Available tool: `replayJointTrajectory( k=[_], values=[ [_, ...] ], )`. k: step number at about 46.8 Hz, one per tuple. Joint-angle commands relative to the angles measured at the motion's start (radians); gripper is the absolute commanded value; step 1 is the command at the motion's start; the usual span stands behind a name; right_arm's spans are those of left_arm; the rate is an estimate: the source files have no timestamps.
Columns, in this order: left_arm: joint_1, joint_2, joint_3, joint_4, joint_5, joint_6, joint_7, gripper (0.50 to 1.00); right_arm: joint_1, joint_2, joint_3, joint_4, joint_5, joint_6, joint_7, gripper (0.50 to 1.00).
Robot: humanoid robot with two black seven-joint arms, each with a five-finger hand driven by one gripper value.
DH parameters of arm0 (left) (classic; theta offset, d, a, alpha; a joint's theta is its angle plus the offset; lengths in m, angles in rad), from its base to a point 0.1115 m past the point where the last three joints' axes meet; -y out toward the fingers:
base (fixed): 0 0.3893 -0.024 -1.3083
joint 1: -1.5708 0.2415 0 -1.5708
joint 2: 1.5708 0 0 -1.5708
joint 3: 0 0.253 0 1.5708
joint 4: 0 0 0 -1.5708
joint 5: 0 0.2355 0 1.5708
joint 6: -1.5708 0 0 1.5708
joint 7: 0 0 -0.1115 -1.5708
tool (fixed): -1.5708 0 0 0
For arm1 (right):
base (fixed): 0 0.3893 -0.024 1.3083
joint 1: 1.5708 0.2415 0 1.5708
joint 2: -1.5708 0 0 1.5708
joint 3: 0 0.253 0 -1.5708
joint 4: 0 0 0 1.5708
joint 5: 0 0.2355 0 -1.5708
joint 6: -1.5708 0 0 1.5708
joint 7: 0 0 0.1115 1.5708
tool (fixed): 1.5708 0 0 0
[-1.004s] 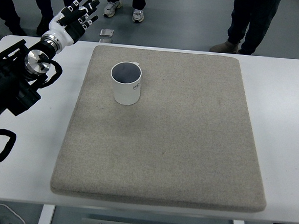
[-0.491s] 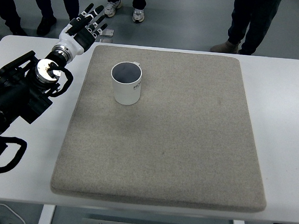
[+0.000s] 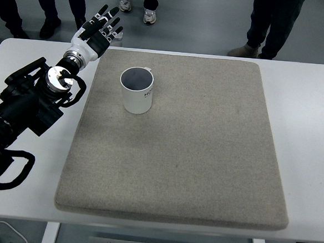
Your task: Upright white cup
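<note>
A white cup [image 3: 137,90] stands upright on the grey felt mat [image 3: 193,151], mouth up, in the mat's far left part. My left hand [image 3: 99,29] hovers over the table's far left edge, beyond and to the left of the cup, fingers spread and holding nothing. Its black arm [image 3: 30,98] reaches in from the left edge. The right arm is out of sight.
The mat covers most of the white table [image 3: 311,132]. Several people's legs and shoes [image 3: 150,16] stand on the floor past the far edge. A small grey object [image 3: 117,35] lies on the floor by the hand.
My left arm has swung right, bringing the hand closer to the mat's far left corner. The cup has not moved.
</note>
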Motion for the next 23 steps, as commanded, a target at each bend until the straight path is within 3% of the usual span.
replayJointTrajectory(
  k=[1, 23],
  values=[
    [0.0, 0.0, -0.001, 0.0, 0.0, 0.0, -0.001, 0.996, 0.0, 0.0, 0.0, 0.0, 0.0, 0.0, 0.0, 0.93],
    [0.0, -0.002, -0.001, -0.003, 0.0, 0.002, -0.01, 0.994, 0.0, 0.0, 0.0, 0.0, 0.001, 0.001, 0.0, 0.93]
  ],
)
